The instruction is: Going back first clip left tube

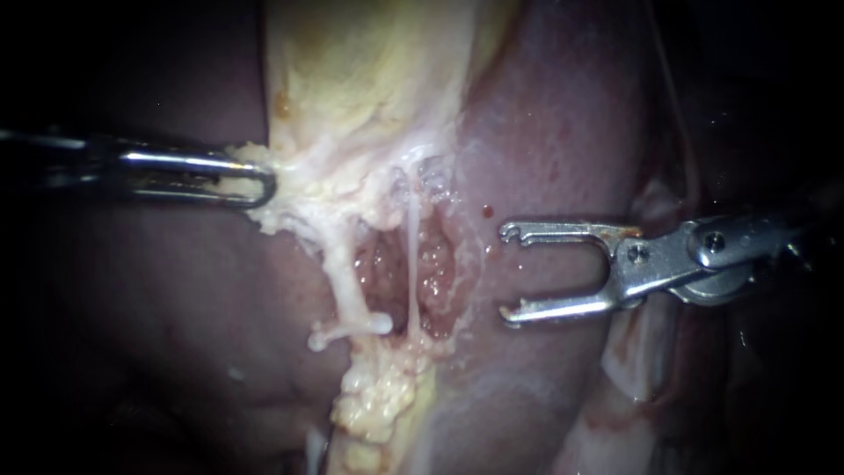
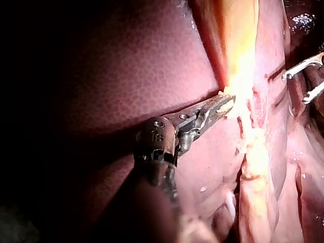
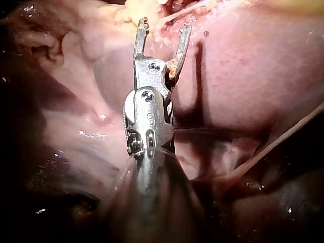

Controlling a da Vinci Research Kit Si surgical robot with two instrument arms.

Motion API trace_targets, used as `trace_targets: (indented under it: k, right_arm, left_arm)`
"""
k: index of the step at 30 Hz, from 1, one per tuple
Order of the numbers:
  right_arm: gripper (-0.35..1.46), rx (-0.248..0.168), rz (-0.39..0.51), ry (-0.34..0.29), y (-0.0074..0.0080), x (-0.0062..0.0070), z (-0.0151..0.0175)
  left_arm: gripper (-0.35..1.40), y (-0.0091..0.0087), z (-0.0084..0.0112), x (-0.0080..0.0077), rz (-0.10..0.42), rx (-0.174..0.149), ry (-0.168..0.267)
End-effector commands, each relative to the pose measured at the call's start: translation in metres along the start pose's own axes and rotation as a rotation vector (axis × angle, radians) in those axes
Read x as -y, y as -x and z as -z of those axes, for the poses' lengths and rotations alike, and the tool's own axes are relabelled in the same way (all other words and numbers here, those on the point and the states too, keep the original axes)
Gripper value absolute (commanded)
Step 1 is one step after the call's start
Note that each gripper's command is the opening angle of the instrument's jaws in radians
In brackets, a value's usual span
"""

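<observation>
- Endoscope view: my left instrument point(image 1: 257, 181) comes in from the left. Its jaws are pressed together and pinch the pale tissue point(image 1: 290, 189) at the lower edge of the yellowish gallbladder point(image 1: 369, 70).
- The left tube point(image 1: 345, 280) is a thick whitish cord. It runs down from this pale tissue to the yellow fat, with a white clip closed across its lower part. Just beside it, on the right, hangs a much thinner strand point(image 1: 411, 264), and raw reddish tissue lies between and behind them.
- My right instrument point(image 1: 508, 273) comes in from the right. Its jaws are spread wide with nothing between them, and they lie over the liver point(image 1: 563, 132), apart from both tubes.
- A lump of yellow fat point(image 1: 378, 400) sits under the tubes.
- Left wrist view: the left instrument's jaws bite the bright yellow-white tissue ahead of them, and dark liver lies beside the shaft. The right instrument's spread jaws show far ahead, well apart from the left ones.
- Right wrist view: the right instrument's jaws stand open, with their tips near the pale tissue but not touching it. Smooth liver lies beside them. A thin pale thread point(image 3: 293, 126) crosses beside the shaft.
</observation>
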Motion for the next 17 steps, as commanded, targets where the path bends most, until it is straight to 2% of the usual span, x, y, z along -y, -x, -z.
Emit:
trace_targets:
  k: [1, 6, 14, 17]
  right_arm:
    - [0.50, 0.000, 0.000, -0.003, 0.0000, 0.0000, 0.0000]
    - [0.50, 0.000, 0.000, -0.006, 0.0000, 0.0000, 0.0000]
    - [0.50, -0.001, 0.000, -0.012, -0.0001, 0.0001, -0.0001]
    - [0.50, 0.001, 0.001, -0.053, 0.0000, 0.0004, -0.0008]
  left_arm:
    - [-0.35, 0.0002, -0.0006, 0.0002, -0.007, 0.006, -0.003]
    - [-0.35, 0.0009, -0.0022, 0.0008, -0.009, 0.017, -0.002]
    - [-0.35, 0.0008, -0.0021, 0.0009, -0.008, 0.017, -0.001]
    - [-0.35, 0.0008, -0.0017, 0.0009, -0.008, 0.019, 0.002]
